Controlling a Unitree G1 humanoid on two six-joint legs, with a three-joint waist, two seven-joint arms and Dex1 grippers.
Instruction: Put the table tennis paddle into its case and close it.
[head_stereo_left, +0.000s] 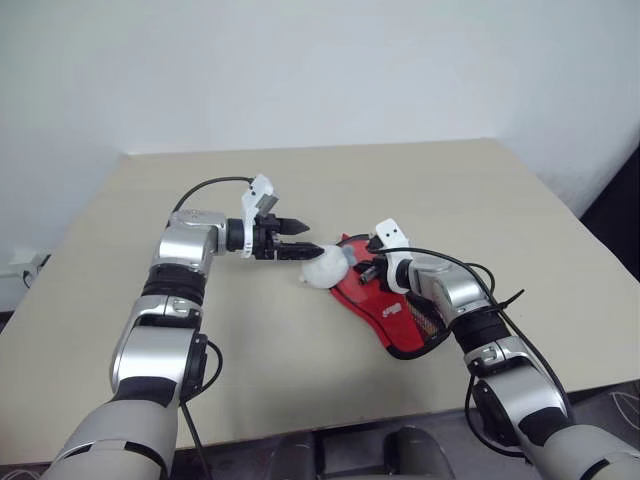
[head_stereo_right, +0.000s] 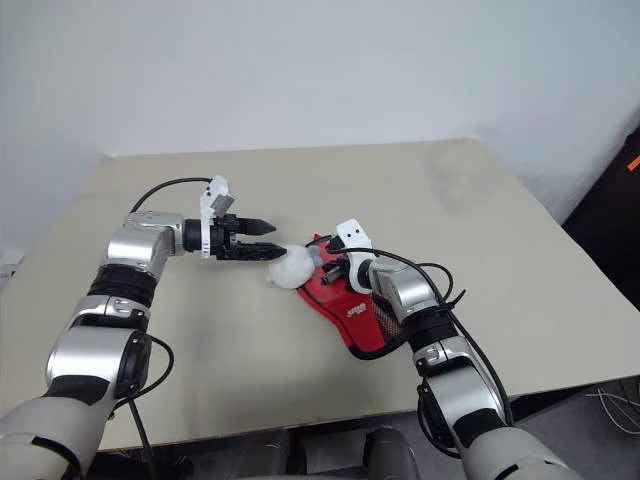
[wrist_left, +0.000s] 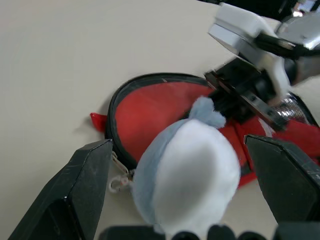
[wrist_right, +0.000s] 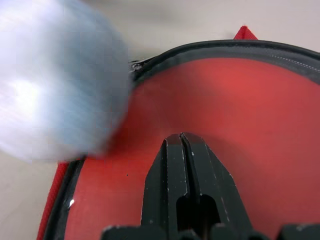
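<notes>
The case lies center-right of the frame on the table, red paddle face showing inside. Left of it, the left gripper hangs spread wide by the pale ball. Right gripper, pinched closed on nothing, presses on the case.

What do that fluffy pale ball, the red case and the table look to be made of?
The ball looks like soft plush, pale blue-grey and white, with a fuzzy matte surface and a small tuft. The case looks like flexible fabric: a black zip edging rims a smooth red face, possibly under clear film, which the look leaves open. The table seems a hard board, beige, matte and even.
</notes>
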